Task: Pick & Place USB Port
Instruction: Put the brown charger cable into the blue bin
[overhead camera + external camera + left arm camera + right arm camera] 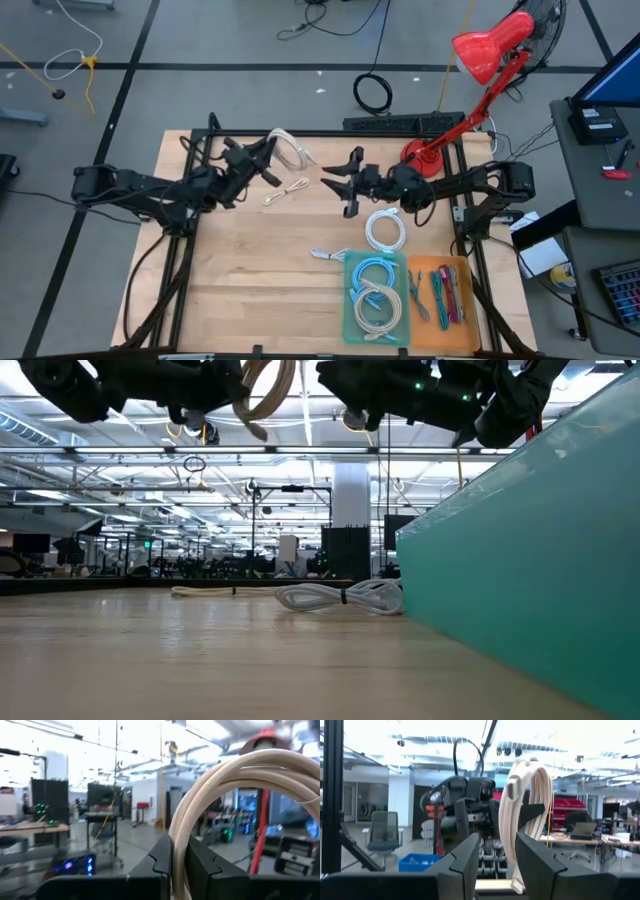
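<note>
The wooden desk (250, 290) fills most of the high view, framed by black rails, with both dark arms reaching in from either side toward its far middle. This view shows the red lamp (480, 60) at the far right corner, the teal tray (352, 320) holding coiled blue and cream cables, and beside it the orange tray (462, 330) with small hand tools. A white cable coil (385, 230) lies just beyond the teal tray, and a small cream cable (285, 192) rests on the wood between the two arms.

The low view sees none of the tray contents; the teal tray is a tall slanted wall (530, 550) on the right, with the white coil (340, 597) lying at its foot and the arms dark overhead.

The left tool (262, 160) is held up off the desk, its fingers nearly closed and pinching a coiled cream USB cable (292, 150). The left wrist view shows this best: the coil (225, 795) loops up between the two dark fingers (160, 860), clear of the desk.

The right tool (345, 185) faces it from nearby, partly open and empty. Its wrist view looks between its own fingers (465, 860) at the hanging coil (525, 815) and the left arm behind it.
</note>
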Motion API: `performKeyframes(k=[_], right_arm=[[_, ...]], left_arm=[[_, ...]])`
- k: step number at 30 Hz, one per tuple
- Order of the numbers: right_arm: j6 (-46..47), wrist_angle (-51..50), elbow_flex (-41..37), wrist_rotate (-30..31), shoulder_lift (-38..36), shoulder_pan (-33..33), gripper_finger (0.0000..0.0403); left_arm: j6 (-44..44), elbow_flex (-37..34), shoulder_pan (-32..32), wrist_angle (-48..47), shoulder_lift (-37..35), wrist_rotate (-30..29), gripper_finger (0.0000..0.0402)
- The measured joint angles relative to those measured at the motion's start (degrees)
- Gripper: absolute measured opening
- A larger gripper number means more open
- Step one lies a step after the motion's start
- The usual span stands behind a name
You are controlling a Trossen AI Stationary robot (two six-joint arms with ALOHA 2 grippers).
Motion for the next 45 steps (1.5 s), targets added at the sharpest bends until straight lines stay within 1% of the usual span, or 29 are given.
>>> performKeyframes(k=[4,7,16,22,24,27,28,30,33,37,39,42,45], right_arm=[[-0.45,1.21,0.00,0.02,0.00,0.02,0.0121],[-0.95,1.21,0.00,0.02,0.00,0.02,0.0121],[-0.43,0.33,0.00,-0.07,0.00,0.11,0.0121],[-2.21,0.07,0.00,0.34,0.00,0.11,0.0121],[-4.20,1.03,0.00,4.17,0.00,0.44,0.0121],[-8.10,1.02,0.34,16.21,0.02,1.62,0.0121],[-9.43,1.05,0.44,19.12,0.02,1.91,0.0121],[-11.62,1.26,0.60,22.46,0.02,2.37,0.0121],[-13.02,1.24,0.89,24.13,0.02,2.60,0.0121],[-14.56,0.42,1.90,28.49,0.02,2.54,0.0117],[-15.52,0.37,2.34,29.96,0.02,2.49,0.0112],[-17.65,0.80,2.65,30.36,0.02,2.43,0.0099],[-20.41,0.67,3.30,32.01,0.02,2.45,0.0085]], left_arm=[[-1.20,0.02,1.03,6.39,3.89,3.94,0.0027],[-1.96,1.02,1.08,8.66,7.01,5.44,0.0027],[-1.30,5.73,0.39,8.15,12.56,7.37,0.0027],[-0.05,8.44,0.03,7.15,15.03,6.25,0.0027],[-0.02,9.22,0.01,7.24,15.94,4.69,0.0027],[0.13,9.87,0.06,6.84,16.21,2.17,0.0027],[0.18,10.00,0.04,6.79,16.16,1.73,0.0027],[0.64,10.01,-0.13,6.84,16.16,1.25,0.0027],[2.05,10.01,-0.89,7.40,16.16,2.37,0.0027],[4.82,10.01,-2.38,7.01,16.16,10.19,0.0026],[6.60,10.01,-3.79,5.57,16.16,12.98,0.0014],[8.91,10.01,-6.27,4.27,16.16,13.63,0.0010],[11.96,10.01,-9.43,4.29,16.16,11.97,0.0010]])
